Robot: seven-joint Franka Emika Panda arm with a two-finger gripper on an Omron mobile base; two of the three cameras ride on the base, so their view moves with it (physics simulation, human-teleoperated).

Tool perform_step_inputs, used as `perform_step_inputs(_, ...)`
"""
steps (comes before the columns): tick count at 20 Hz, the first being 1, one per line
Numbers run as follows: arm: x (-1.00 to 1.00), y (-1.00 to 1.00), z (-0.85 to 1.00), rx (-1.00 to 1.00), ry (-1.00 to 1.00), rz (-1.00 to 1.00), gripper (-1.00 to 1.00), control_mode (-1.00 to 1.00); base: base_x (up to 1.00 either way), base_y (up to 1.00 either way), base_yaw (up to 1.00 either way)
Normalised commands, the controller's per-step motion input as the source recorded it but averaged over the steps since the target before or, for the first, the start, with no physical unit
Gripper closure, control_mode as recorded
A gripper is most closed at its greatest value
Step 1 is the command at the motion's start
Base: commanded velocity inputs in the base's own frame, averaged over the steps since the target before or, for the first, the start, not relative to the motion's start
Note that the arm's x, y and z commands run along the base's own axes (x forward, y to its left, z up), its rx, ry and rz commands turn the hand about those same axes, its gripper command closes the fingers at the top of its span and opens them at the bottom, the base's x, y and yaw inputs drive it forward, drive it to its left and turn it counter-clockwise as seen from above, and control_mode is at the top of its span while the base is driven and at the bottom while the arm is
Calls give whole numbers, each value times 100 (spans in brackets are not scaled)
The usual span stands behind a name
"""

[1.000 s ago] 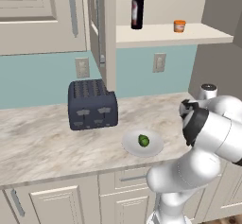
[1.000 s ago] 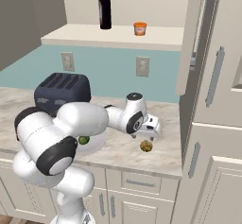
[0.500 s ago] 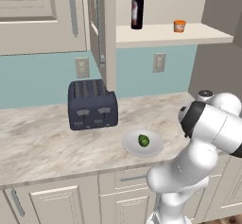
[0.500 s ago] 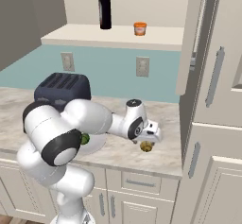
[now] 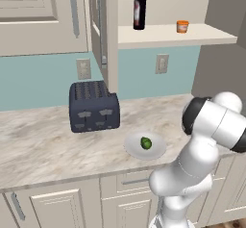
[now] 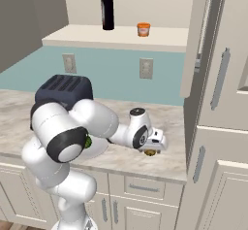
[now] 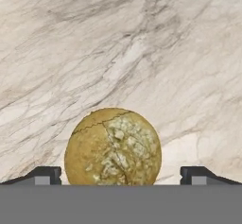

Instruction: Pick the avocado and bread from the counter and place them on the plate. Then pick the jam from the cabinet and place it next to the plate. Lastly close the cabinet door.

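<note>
The bread (image 7: 112, 147), a brown crusty lump, lies on the marble counter (image 7: 118, 38) between my open gripper (image 7: 120, 176) and its two dark fingertips (image 7: 45, 175), which stand apart from it on either side. From the right base view, the gripper (image 6: 153, 148) hangs low over the bread (image 6: 151, 152) near the counter's front edge. The avocado (image 5: 145, 143) rests on the white plate (image 5: 156, 150). The orange jam (image 5: 182, 26) stands on the open cabinet's shelf (image 5: 173, 35).
A dark toaster (image 5: 93, 107) stands left of the plate. A wine bottle (image 5: 139, 6) is on the shelf left of the jam. The open cabinet door (image 5: 103, 27) juts out above the toaster. Tall cream cabinets (image 6: 218, 127) bound the counter's right end.
The arm has stretched forward and lowered, bringing the open gripper down around the bread. The avocado, plate and jam stay put.
</note>
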Motion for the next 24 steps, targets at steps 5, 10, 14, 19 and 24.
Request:
perform_step_inputs(5, 4, 0, -21, 0, -2, 1, -100, -100, 0, 0, 0)
perform_step_inputs(10, 4, 0, -5, 0, -2, 0, 100, -100, 0, 0, 0)
perform_step_inputs(14, 0, 0, 44, 3, -6, -1, 100, -100, 0, 0, 0)
perform_step_inputs(19, -4, 0, 79, 6, -10, 0, 100, -100, 0, 0, 0)
perform_step_inputs(24, -26, 40, 46, 5, -7, 9, 100, -100, 0, 0, 0)
